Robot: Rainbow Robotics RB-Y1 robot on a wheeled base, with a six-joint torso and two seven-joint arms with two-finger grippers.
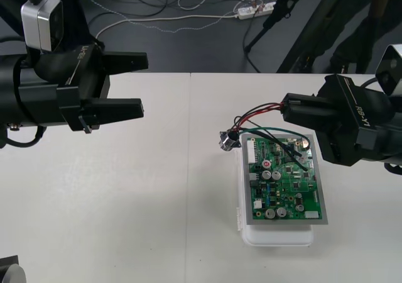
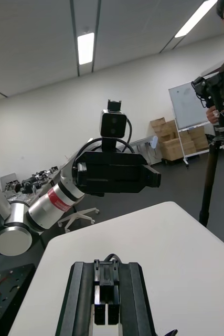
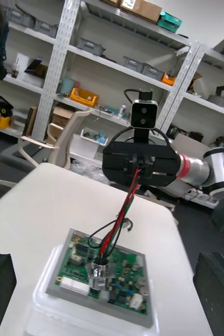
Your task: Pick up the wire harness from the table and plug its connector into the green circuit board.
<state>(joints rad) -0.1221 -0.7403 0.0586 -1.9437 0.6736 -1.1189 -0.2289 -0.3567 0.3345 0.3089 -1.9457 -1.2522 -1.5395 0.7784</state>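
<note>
Wires of the harness (image 1: 254,113), red and black, are clamped between the right jaws, which are pressed together on them. These jaws stand well above the corner of the green circuit board (image 1: 286,176) that is nearest to them. From the right jaws the wires run out toward the left jaws and end at the round metal socket (image 1: 229,140). The socket is at the board corner on the side of the left jaws; I cannot tell if it touches the board or only hangs beside it. One green wire makes a loop over the board, well below the right jaws. Where the black plug is, I cannot tell. The board sits on its white base (image 1: 276,236) on the desk (image 1: 125,201), under the right jaws. The left jaws are wide apart and hold nothing. Their fingers (image 1: 119,110) point toward the right jaws, and they hang over the desk, well apart from the board and the harness.
</note>
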